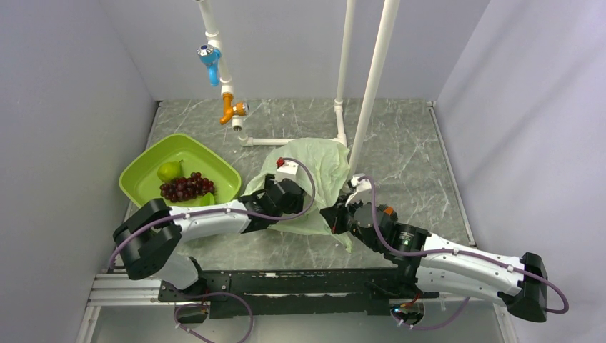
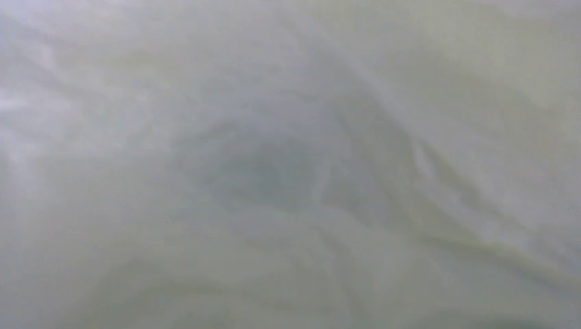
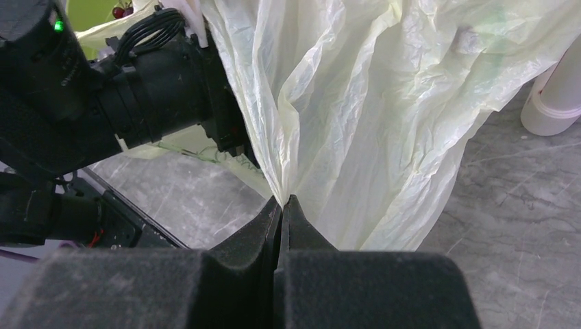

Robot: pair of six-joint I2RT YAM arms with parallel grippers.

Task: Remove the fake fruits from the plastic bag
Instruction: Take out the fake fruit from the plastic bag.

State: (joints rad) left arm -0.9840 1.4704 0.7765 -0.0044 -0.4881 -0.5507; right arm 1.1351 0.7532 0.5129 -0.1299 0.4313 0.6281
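the thin, crinkly, translucent pale-green plastic bag (image 1: pixel 323 166) lies spread at the centre of the grey marble-patterned table (image 1: pixel 407 143), with its far edge against the foot of a white plastic pipe frame (image 1: pixel 368 93). the right gripper (image 3: pixel 282 203) has its black jaws pressed together on a gathered fold of the bag at the bag's 5 o'clock edge, and the film fans up and away from the pinch in long creases. the left arm's wrist (image 1: pixel 284 191) reaches into the bag from 8 o'clock. the left gripper is buried in the film, and the left wrist view shows only blurred pale plastic, so one cannot tell how its jaws stand. no fruit can be made out inside the bag.

at 9 o'clock from the bag, just beside it, sits a rigid lime-green tray (image 1: pixel 214 161). a smooth green pear (image 1: pixel 169 171) and a dark purple-red grape bunch (image 1: pixel 187 188) rest in the tray, the grapes touching the pear at its 4 o'clock side. on the pipe frame at 11 o'clock hang a blue fitting (image 1: pixel 209 58) and, lower down, an orange fitting (image 1: pixel 230 109).
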